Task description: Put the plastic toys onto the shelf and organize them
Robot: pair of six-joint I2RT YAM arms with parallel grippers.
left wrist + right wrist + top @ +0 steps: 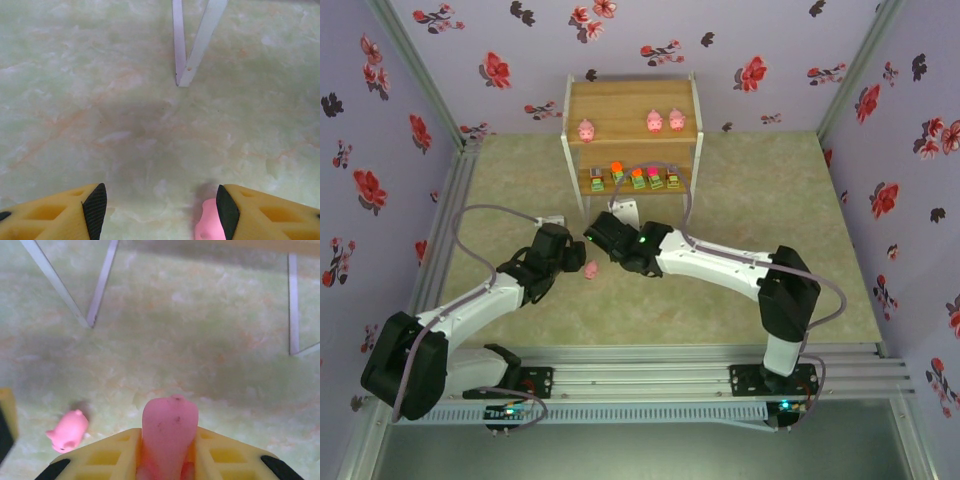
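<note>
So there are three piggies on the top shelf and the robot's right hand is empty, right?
Not quite. The right gripper is not empty: it is shut on a pink pig, as the right wrist view shows. The rest is right: three piggies sit on the top board of the shelf.

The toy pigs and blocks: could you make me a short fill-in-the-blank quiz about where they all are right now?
1. The top board of the shelf carries ___ pink pigs.
2. The five square blocks sit on the ___ board.
3. The right hand is shut on a held pig, while the left hand stands ___.
4. One loose pig lies on the ___ by the left hand.
Missing words: three; lower; open; table.
</note>
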